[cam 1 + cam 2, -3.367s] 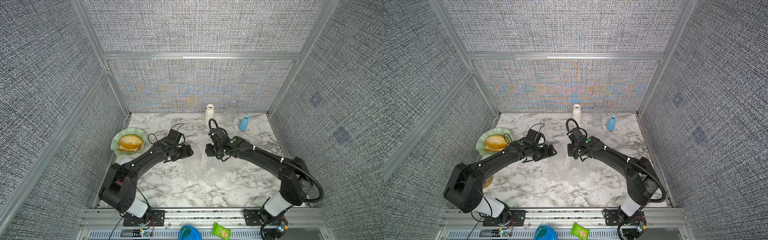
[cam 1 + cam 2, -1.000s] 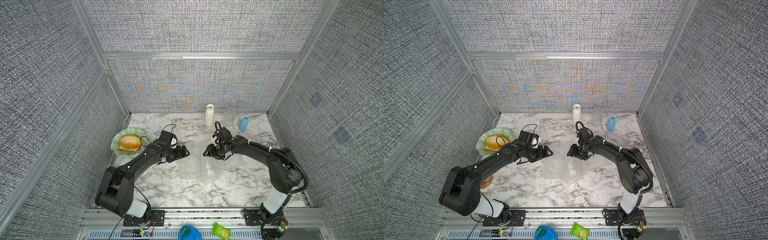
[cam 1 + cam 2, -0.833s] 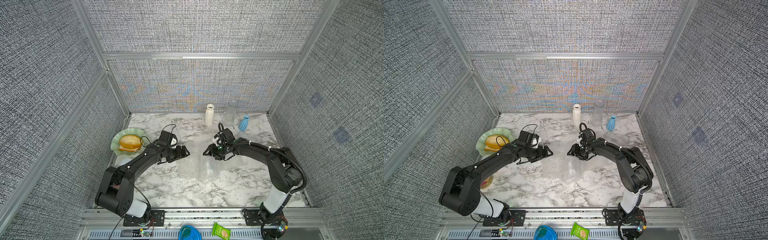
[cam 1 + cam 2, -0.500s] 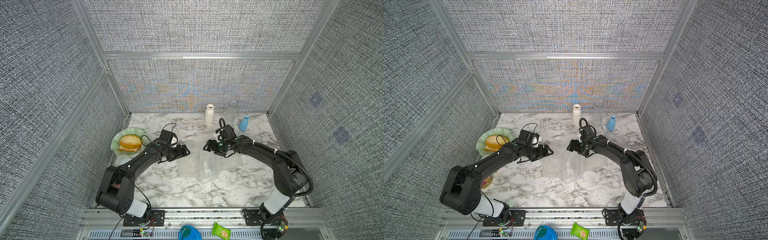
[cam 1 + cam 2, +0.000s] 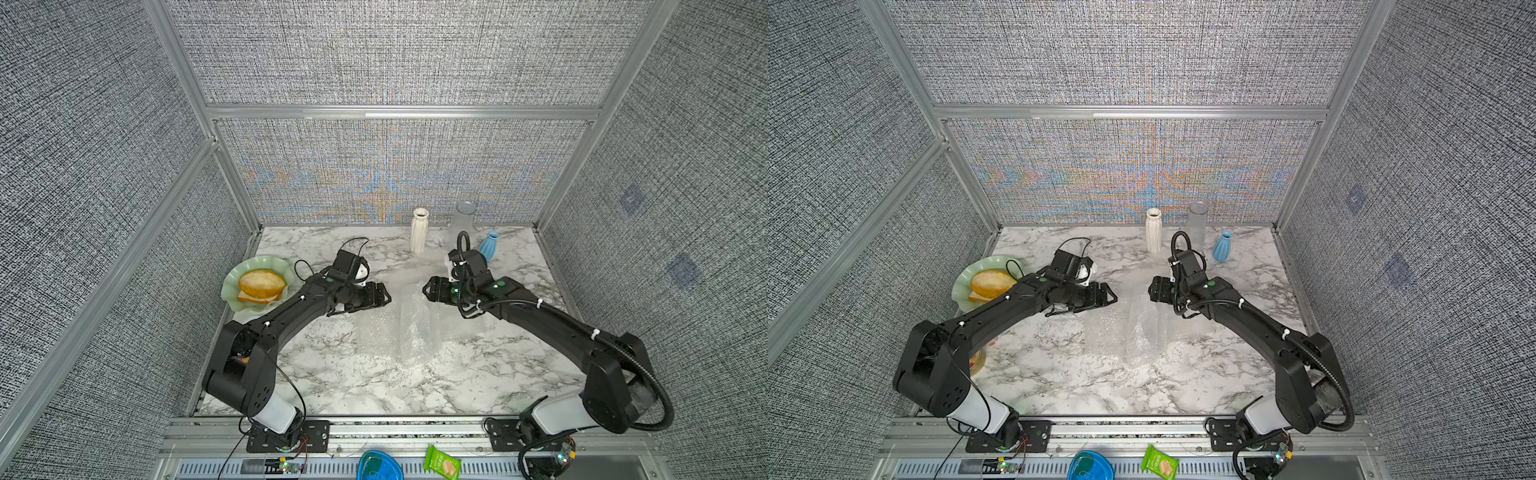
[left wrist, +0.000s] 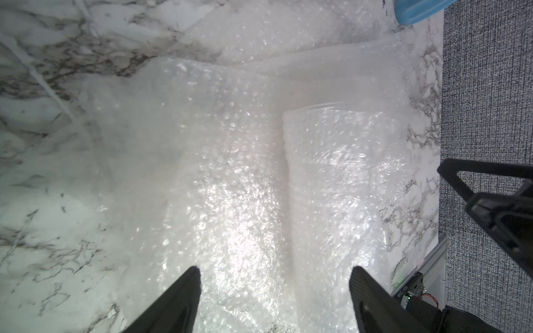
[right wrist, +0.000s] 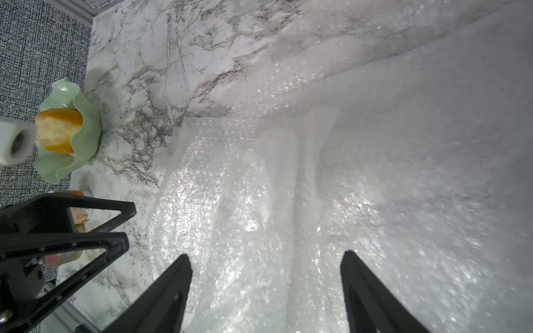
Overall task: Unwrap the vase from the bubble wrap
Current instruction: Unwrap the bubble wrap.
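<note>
The bubble wrap (image 5: 409,328) (image 5: 1138,328) lies crumpled and whitish on the marble in both top views, part flat and part rising in a rolled bundle (image 6: 331,187) (image 7: 259,201). The vase is hidden; only wrap shows. My left gripper (image 5: 384,296) (image 5: 1106,297) hovers at the wrap's left edge. The right gripper (image 5: 428,289) (image 5: 1154,291) faces it from the right, a short gap apart. In both wrist views the left gripper (image 6: 275,271) and right gripper (image 7: 265,256) have their jaws spread wide, with wrap beyond the fingertips and nothing clamped.
A green wavy plate (image 5: 232,291) with bread sits at the left wall. A white ribbed vessel (image 5: 419,230), a clear glass cylinder (image 5: 462,222) and a small blue vessel (image 5: 488,246) stand along the back wall. Panel walls enclose three sides.
The right gripper's jaws have widened, and it has shifted slightly back while its arm swung out to the right. The wrap bundle looks about as tall as before between the grippers. The left arm has barely moved.
</note>
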You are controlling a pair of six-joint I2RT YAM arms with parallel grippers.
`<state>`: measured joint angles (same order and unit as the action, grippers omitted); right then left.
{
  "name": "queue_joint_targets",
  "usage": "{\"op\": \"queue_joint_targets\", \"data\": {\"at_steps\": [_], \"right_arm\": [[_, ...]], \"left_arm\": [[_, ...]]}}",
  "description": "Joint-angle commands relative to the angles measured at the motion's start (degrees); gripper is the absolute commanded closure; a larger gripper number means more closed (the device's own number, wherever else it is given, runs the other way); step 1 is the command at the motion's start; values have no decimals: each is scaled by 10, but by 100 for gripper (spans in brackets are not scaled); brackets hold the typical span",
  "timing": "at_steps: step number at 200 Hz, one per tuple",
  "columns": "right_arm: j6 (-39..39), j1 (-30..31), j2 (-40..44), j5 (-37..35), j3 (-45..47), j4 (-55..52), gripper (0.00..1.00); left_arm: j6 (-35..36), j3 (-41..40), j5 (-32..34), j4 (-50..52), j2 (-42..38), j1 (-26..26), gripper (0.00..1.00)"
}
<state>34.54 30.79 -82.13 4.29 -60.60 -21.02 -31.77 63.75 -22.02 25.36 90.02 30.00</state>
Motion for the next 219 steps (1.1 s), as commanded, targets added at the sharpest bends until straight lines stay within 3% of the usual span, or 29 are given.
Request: {"op": "queue_joint_targets", "data": {"at_steps": [1,36,119,219], "right_arm": [[4,-4,25,-63,27,8,27],[10,-26,73,-87,100,30,35],[7,-52,139,-85,203,70,36],[-19,-55,155,-76,199,66,36]], "left_arm": [[12,24,48,20,7,23,18],[2,64,104,46,34,68,20],[-47,124,179,79,100,160,22],[-64,142,196,103,136,169,23]]}}
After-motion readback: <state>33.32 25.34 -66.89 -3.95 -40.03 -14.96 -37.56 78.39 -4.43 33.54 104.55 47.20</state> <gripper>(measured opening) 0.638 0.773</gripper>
